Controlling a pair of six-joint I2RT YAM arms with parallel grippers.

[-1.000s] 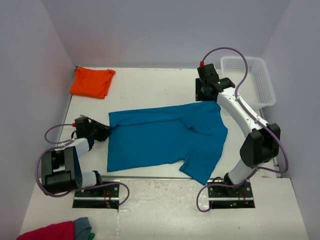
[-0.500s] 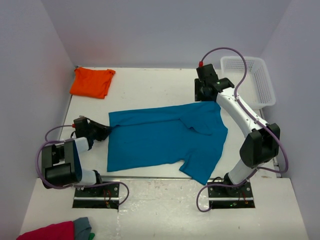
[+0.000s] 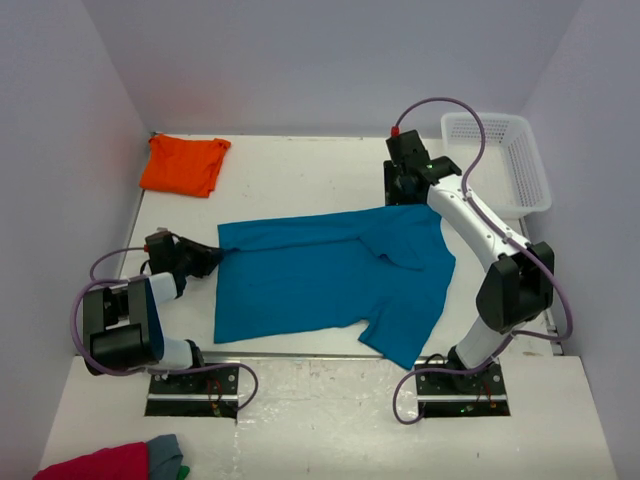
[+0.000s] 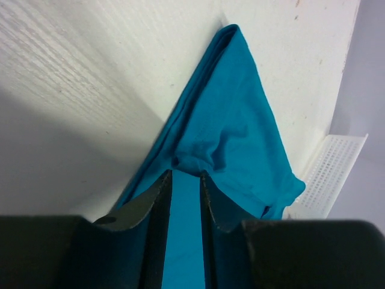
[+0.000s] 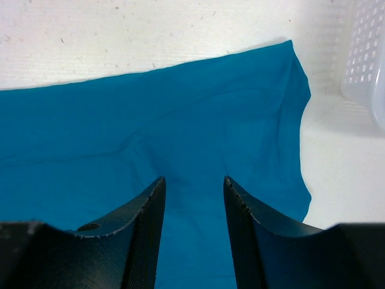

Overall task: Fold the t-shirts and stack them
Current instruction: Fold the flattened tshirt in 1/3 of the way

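The teal-blue t-shirt (image 3: 330, 275) lies spread on the white table, one sleeve pointing toward the near edge. The orange t-shirt (image 3: 183, 164) lies folded at the far left corner. My left gripper (image 3: 212, 258) is at the teal shirt's left corner. In the left wrist view its jaws (image 4: 185, 174) stand close together with teal cloth (image 4: 228, 120) bunched between them. My right gripper (image 3: 405, 195) is over the shirt's far right corner. In the right wrist view it (image 5: 194, 179) is open, fingers straddling flat teal cloth (image 5: 180, 114).
A white mesh basket (image 3: 500, 160) stands at the far right; it also shows in the right wrist view (image 5: 367, 54) and the left wrist view (image 4: 331, 174). A crimson-pink cloth (image 3: 100, 465) and a grey cloth (image 3: 165, 455) lie at the near left. Grey walls enclose the table.
My right gripper has barely moved along the shirt's far edge. My left gripper has edged a little left. The shirt has barely moved.
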